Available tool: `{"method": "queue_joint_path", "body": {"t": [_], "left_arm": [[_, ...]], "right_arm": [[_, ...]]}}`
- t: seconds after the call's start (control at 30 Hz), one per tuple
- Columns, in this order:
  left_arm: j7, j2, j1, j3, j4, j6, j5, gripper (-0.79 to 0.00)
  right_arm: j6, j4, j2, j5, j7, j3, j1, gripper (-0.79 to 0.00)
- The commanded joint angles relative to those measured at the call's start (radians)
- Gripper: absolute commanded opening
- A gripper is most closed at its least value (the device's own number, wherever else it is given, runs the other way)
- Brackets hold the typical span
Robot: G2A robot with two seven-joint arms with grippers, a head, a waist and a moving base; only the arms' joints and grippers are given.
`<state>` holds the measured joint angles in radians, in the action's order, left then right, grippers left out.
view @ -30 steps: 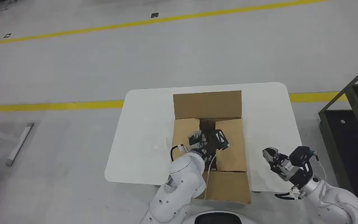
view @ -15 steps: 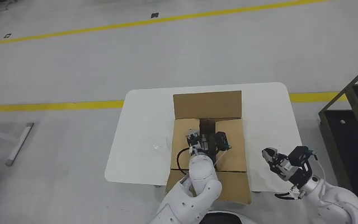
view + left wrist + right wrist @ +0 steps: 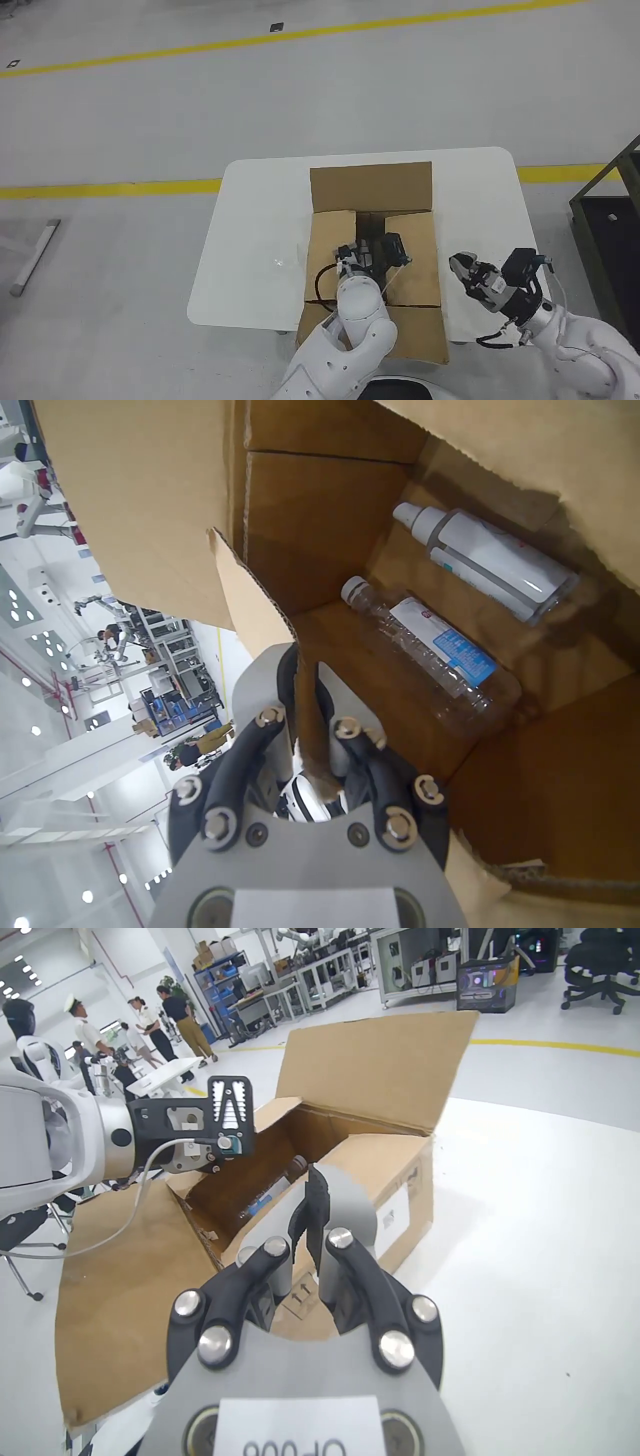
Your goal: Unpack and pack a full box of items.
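Observation:
An open cardboard box (image 3: 372, 187) stands on the white table (image 3: 260, 230) with its flaps spread. My left gripper (image 3: 305, 685) is shut on the edge of an inner flap (image 3: 260, 610) at the box's opening (image 3: 367, 252). On the box's floor lie a clear plastic water bottle (image 3: 430, 655) and a white spray bottle (image 3: 485, 555), side by side. My right gripper (image 3: 317, 1208) hovers over the table just right of the box (image 3: 380, 1073), its fingers together and holding nothing. The right wrist view also shows the left gripper (image 3: 230, 1118) at the opening.
The box's far flap stands upright and its near flap (image 3: 410, 335) hangs over the table's front edge. Bare table lies to the left and right (image 3: 480, 200) of the box. A dark rack (image 3: 610, 230) stands beyond the table's right side.
My right gripper has moved left, closer to the box's right side. The left arm has swung in behind its gripper, which stays at the box's opening.

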<state>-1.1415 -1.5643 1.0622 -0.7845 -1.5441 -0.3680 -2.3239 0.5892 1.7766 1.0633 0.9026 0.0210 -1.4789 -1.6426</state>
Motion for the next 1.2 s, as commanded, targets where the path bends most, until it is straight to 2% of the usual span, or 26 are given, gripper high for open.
{"method": "queue_joint_path", "body": {"t": [0.0, 0.27, 0.3, 0.33, 0.37, 0.73, 0.87, 1.17], "left_arm": [[0.002, -0.002, 0.003, -0.005, -0.001, -0.001, -0.002, -0.785], [-0.004, -0.006, 0.021, -0.043, -0.044, 0.007, -0.032, -0.785], [-0.005, -0.006, 0.025, -0.049, -0.049, 0.006, -0.034, -0.72], [-0.007, -0.006, 0.028, -0.055, -0.055, 0.004, -0.038, -0.453], [-0.009, -0.006, 0.03, -0.063, -0.062, 0.004, -0.042, 0.0], [-0.022, -0.001, 0.051, -0.128, -0.163, -0.048, -0.147, 0.0], [-0.03, 0.003, 0.05, -0.181, -0.201, -0.052, -0.189, 0.0], [-0.021, 0.007, 0.042, -0.297, -0.189, -0.04, -0.239, 0.0]], "right_arm": [[-0.011, -0.016, 0.004, 0.014, 0.032, 0.045, 0.041, -0.785], [-0.053, -0.104, 0.02, 0.038, 0.101, 0.153, 0.14, -0.785], [-0.053, -0.108, 0.021, 0.038, 0.101, 0.156, 0.144, -0.785], [-0.052, -0.113, 0.021, 0.037, 0.1, 0.157, 0.146, -0.785], [-0.052, -0.117, 0.021, 0.038, 0.103, 0.158, 0.149, -0.785], [-0.055, -0.138, 0.021, 0.027, 0.125, 0.155, 0.161, -0.785], [-0.058, -0.137, 0.022, 0.025, 0.128, 0.153, 0.163, -0.785], [-0.058, -0.127, 0.021, 0.03, 0.131, 0.15, 0.164, -0.785]]}}
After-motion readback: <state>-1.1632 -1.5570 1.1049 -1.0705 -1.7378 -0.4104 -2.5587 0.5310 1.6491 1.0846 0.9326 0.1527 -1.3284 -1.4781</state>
